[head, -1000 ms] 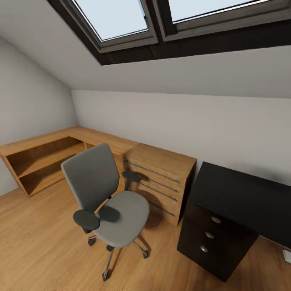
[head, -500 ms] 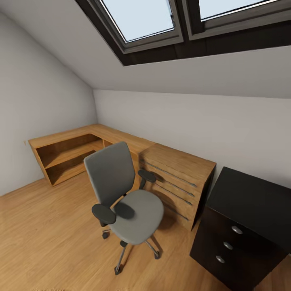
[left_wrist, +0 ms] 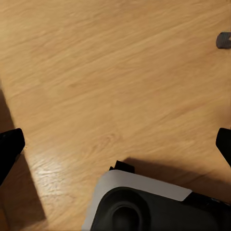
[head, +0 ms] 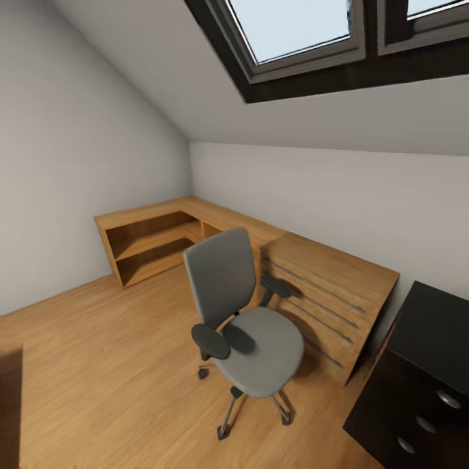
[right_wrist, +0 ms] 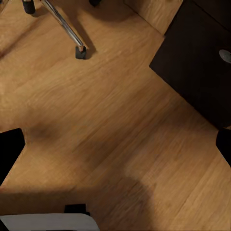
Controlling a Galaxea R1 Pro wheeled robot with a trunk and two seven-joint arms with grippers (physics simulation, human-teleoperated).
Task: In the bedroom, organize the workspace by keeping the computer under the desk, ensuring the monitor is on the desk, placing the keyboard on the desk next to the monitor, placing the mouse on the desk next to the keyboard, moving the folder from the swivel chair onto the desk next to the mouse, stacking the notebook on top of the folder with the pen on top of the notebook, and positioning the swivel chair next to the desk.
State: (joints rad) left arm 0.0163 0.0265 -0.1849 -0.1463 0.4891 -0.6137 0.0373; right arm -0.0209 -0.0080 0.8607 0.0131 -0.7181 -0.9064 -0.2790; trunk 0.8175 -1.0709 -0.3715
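From the head view, the chair (head: 244, 319) stood on the plank floor (head: 111, 365) with its seat bare, its back turned toward the left wall and its chrome base and castors under it. Just behind it was a light wooden dresser (head: 332, 293) with slatted drawer fronts, joined to a low wooden shelf unit (head: 153, 238) that ran into the corner under the sloped ceiling. Two skylights (head: 293, 26) sat in the slope above. At the right edge was the black end of the table (head: 433, 326), with its drawer unit (head: 417, 417) and round knobs below.

In the left wrist view, the left pincer (left_wrist: 115, 144) hung over bare floor, its two dark fingertips (left_wrist: 9, 147) far apart at either edge of the picture, wide open with nothing between them. Beyond the pincer, off to one side, a small dark castor (left_wrist: 224, 40) showed. Beneath the pincer was a white and dark rounded part of the robot (left_wrist: 139, 204).

In the right wrist view, the right pincer (right_wrist: 115, 144) was likewise spread wide over the floor, one fingertip (right_wrist: 9, 147) at each edge, gripping nothing. Ahead of it lay a chrome leg of the chair with a castor (right_wrist: 80, 51), and to one side ahead the black drawer unit (right_wrist: 197, 62) with a knob.
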